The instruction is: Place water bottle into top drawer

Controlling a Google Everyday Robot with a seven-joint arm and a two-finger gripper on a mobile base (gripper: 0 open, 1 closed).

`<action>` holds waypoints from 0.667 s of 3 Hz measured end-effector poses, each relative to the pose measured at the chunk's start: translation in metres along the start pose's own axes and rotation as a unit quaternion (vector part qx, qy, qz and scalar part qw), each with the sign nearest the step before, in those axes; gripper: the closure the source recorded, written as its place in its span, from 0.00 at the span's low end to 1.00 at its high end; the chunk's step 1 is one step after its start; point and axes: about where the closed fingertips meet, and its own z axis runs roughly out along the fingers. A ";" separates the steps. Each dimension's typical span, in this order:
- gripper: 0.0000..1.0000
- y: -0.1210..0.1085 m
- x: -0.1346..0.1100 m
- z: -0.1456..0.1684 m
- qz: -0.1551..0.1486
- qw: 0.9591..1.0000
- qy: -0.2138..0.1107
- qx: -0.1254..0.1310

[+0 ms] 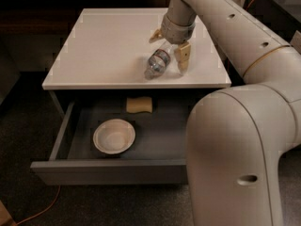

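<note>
The water bottle (156,63) lies on its side on the white cabinet top (108,46), near the front right. My gripper (168,53) reaches down from the upper right, open, with its tan fingers (182,60) on either side of the bottle's far end. I cannot tell whether they touch it. The top drawer (113,172) is pulled out below the cabinet top. Its grey floor is in plain view.
Inside the drawer a white bowl (114,136) sits at the left front and a yellow sponge (139,104) lies at the back middle. My bulky arm (235,164) fills the right foreground and overlaps the drawer's right end. An orange cable (37,213) lies on the dark floor.
</note>
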 end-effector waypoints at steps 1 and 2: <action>0.37 -0.002 0.001 -0.001 0.013 1.000 -0.006 -0.005; 0.59 -0.002 -0.002 -0.006 0.027 0.999 -0.019 0.005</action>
